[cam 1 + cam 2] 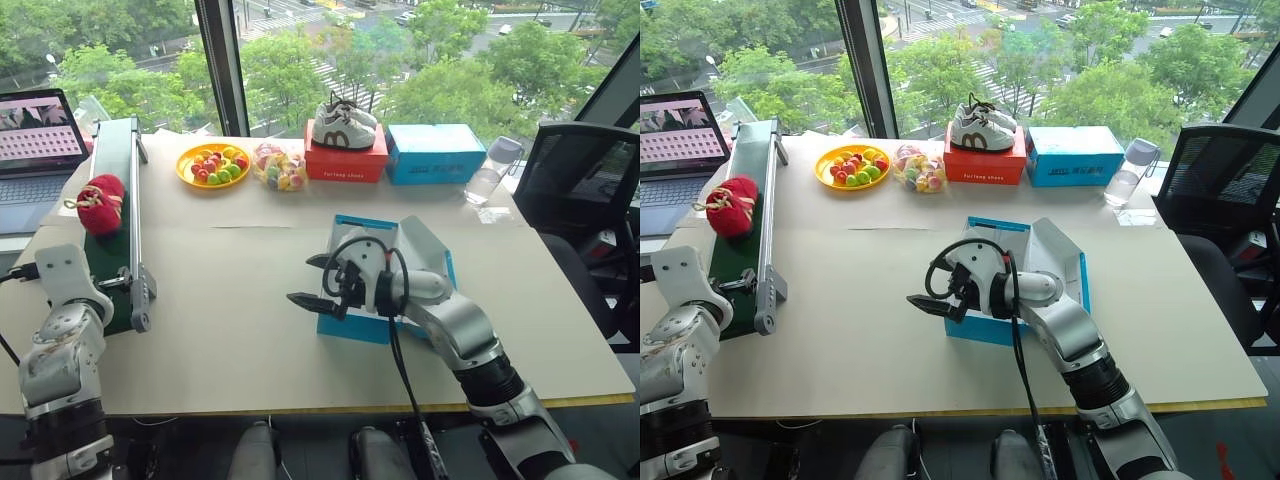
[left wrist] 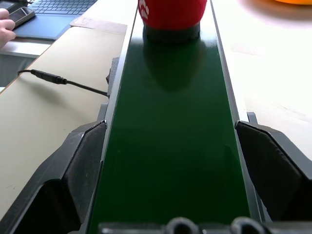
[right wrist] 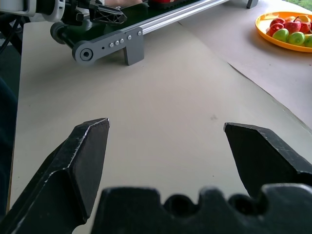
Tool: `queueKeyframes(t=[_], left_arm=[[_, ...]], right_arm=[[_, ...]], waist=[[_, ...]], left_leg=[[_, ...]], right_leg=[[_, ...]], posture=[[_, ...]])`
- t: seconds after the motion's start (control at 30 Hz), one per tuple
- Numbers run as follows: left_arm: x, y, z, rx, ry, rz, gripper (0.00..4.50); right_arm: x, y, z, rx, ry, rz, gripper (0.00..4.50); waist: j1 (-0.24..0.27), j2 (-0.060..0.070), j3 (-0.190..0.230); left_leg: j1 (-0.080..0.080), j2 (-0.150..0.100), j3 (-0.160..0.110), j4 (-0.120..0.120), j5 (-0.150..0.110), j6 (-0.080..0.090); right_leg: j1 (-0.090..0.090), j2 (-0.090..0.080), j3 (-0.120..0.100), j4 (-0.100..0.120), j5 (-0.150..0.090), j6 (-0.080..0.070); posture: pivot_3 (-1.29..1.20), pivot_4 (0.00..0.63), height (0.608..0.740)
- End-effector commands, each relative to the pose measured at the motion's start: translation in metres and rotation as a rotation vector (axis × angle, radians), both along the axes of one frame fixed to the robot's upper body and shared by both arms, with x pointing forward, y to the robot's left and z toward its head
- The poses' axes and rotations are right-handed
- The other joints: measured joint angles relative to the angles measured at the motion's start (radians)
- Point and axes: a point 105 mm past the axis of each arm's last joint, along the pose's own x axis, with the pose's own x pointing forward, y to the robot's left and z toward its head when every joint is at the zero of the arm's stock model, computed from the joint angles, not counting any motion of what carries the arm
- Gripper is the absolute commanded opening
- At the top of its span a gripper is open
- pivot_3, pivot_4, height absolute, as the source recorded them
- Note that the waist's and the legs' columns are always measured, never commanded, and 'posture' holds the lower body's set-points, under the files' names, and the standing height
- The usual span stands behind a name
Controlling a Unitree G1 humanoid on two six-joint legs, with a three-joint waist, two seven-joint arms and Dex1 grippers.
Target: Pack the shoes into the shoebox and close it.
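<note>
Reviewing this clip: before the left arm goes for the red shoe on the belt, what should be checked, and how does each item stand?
1. Left gripper open, empty: ok.
2. Red shoe on the green conveyor belt, ahead of the left gripper: ok.
3. Right gripper open, empty: ok.
4. Shoebox lid open: ok.
5. Shoebox interior free: cannot tell, the right arm covers it.
6. Second shoe located: cannot tell.

Fuzzy red shoe [image 1: 101, 203] on glossy green belt [image 2: 170, 146], matt cardboard shoebox [image 1: 352, 327].
</note>
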Motion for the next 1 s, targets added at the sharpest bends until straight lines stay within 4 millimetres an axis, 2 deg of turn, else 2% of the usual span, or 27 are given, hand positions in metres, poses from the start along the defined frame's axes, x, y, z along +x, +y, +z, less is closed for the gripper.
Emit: queueKeyframes(t=[0.03,0.43,0.57,0.6,0.63,0.67,0.77,0.8,0.9,0.97,1.0], left_arm=[[0.000,0.002,0.015,0.027,-0.059,0.011,4.50],[-0.002,0.008,0.007,0.016,-0.019,0.056,4.50],[0.000,0.001,0.000,-0.038,-0.009,0.041,4.50],[0.001,-0.002,0.000,-0.067,-0.029,0.033,4.00],[0.002,-0.005,0.002,-0.086,-0.045,0.025,3.85],[0.004,-0.008,0.005,-0.115,-0.068,0.021,3.48],[0.017,-0.022,0.024,-0.274,-0.223,-0.017,2.54],[0.020,-0.027,0.032,-0.314,-0.279,-0.038,2.53],[0.029,-0.062,0.087,-0.255,-0.510,-0.235,2.53],[0.029,-0.098,0.108,-0.260,-0.603,-0.402,2.53],[0.028,-0.113,0.111,-0.259,-0.615,-0.467,2.53]], right_arm=[[-0.004,0.002,0.020,0.053,-0.053,0.020,4.43],[-0.003,-0.002,0.024,0.071,-0.050,0.005,4.43],[-0.002,-0.003,0.026,0.078,-0.056,-0.003,4.43],[-0.002,-0.004,0.027,0.078,-0.057,-0.005,4.50],[-0.002,-0.004,0.027,0.079,-0.058,-0.006,4.50],[-0.001,-0.005,0.028,0.079,-0.060,-0.009,4.50],[0.001,-0.006,0.030,0.081,-0.067,-0.016,4.50],[0.002,-0.006,0.031,0.082,-0.070,-0.020,4.50],[0.009,-0.010,0.039,0.124,-0.071,-0.060,4.50],[0.022,-0.016,0.054,0.235,-0.019,-0.143,4.50],[0.030,-0.019,0.061,0.303,0.023,-0.193,4.50]], waist=[[0.000,0.000,0.000],[0.000,0.000,0.000],[0.000,0.000,0.000],[0.000,0.000,0.000],[0.002,0.000,0.000],[0.003,0.000,0.000],[0.010,0.000,0.000],[0.012,-0.001,0.000],[0.013,-0.007,0.002],[0.012,-0.009,0.003],[0.010,-0.009,0.003]], left_leg=[[0.000,0.000,0.000,0.000,0.000,0.000],[0.000,0.000,0.000,0.000,0.000,0.000],[0.000,0.000,0.000,0.000,0.000,0.000],[0.000,0.000,0.000,0.000,0.000,0.000],[0.000,0.000,0.000,0.000,0.000,0.000],[0.000,0.000,0.000,0.000,0.000,0.000],[0.000,0.000,0.000,0.000,0.000,0.000],[0.000,0.000,0.000,0.000,0.000,0.000],[0.000,0.000,0.000,0.002,0.000,0.000],[-0.002,0.000,0.000,0.001,0.000,-0.001],[-0.002,0.000,0.000,0.001,0.000,-0.001]], right_leg=[[0.000,0.000,0.000,0.000,0.000,0.000],[0.000,0.000,0.000,0.000,0.000,0.000],[0.000,0.000,0.000,0.000,0.000,0.000],[0.000,0.000,0.000,0.000,0.000,0.000],[0.000,0.000,0.000,0.000,0.000,0.000],[0.000,0.000,0.000,0.000,0.000,0.000],[0.001,0.000,-0.001,0.000,0.000,0.000],[0.001,0.000,-0.001,0.000,0.000,0.000],[0.002,0.000,-0.001,0.000,0.001,0.001],[0.001,0.000,-0.001,0.000,0.001,0.001],[0.001,0.000,-0.001,-0.001,0.001,0.001]], posture=[[0.00,0.150,0.740],[0.00,0.150,0.740],[0.00,0.150,0.740],[0.00,0.150,0.740],[0.00,0.150,0.740],[0.00,0.150,0.740],[0.00,0.150,0.740],[0.00,0.150,0.740],[0.00,0.150,0.740],[0.00,0.150,0.740],[0.00,0.150,0.740]])
